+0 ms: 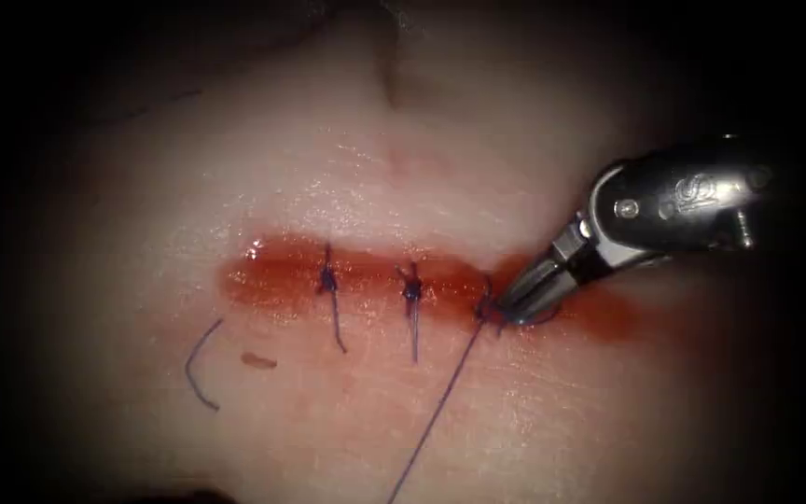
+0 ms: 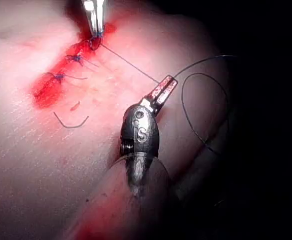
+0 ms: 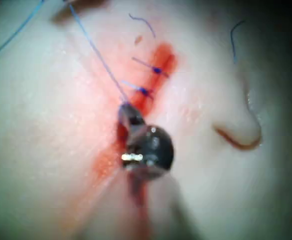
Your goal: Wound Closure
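A: Start with the right end effector.

B: Its jaws are pressed nearly together with the tips down at the third stitch, on the cut. They look to be pinching thread at that knot, though the red fluid hides the exact contact.

A: And the left end effector?

B: In the left wrist view its jaws are pinched on the thread, well away from the cut. The strand runs taut from those jaws straight to the third stitch. Beyond them, more thread curves off in a wide loop over the tissue.

A: The needle?

B: I cannot make it out for certain; neither tool visibly holds it.

A: Anything else on the tissue?

B: Two tied stitches sit left of the third one, tails trailing toward the viewer. A cut end of thread lies loose near the cut's left end.
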Controlling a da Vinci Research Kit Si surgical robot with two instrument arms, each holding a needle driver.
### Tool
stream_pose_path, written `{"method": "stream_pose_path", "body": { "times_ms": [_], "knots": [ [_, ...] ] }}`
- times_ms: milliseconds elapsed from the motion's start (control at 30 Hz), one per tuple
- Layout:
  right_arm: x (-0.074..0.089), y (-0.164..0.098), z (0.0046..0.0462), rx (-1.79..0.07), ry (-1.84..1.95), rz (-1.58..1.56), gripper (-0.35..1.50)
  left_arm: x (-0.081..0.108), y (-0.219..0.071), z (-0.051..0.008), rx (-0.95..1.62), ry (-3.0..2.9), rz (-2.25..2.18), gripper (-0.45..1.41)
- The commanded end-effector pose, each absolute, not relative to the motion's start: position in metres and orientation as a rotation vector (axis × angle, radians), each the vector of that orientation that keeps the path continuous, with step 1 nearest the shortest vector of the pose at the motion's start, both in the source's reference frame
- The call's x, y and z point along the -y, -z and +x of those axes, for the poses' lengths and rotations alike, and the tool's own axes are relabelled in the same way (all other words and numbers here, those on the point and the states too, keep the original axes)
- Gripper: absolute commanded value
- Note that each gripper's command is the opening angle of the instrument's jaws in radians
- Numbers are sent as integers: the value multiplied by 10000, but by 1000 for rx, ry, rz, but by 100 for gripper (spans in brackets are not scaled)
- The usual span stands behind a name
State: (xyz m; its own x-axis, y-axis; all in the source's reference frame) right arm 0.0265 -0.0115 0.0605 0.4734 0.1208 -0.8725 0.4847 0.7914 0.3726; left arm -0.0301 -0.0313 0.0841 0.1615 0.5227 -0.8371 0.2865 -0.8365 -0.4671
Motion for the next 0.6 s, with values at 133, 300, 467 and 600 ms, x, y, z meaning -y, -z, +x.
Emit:
{"method": "stream_pose_path", "body": {
  "times_ms": [133,300,467,600],
  "knots": [
    [90,-612,273,-1074,196,631,-35,336,-850,-314,810,-1758,-2219,-45],
    [64,-626,270,-1087,127,569,-35,347,-856,-319,836,-1767,-2210,-45],
    [50,-633,268,-1097,59,519,-35,349,-854,-318,834,-1763,-2200,-45],
    [50,-639,273,-1095,11,475,-35,361,-841,-317,819,-1763,-2191,-45]
  ]
}}
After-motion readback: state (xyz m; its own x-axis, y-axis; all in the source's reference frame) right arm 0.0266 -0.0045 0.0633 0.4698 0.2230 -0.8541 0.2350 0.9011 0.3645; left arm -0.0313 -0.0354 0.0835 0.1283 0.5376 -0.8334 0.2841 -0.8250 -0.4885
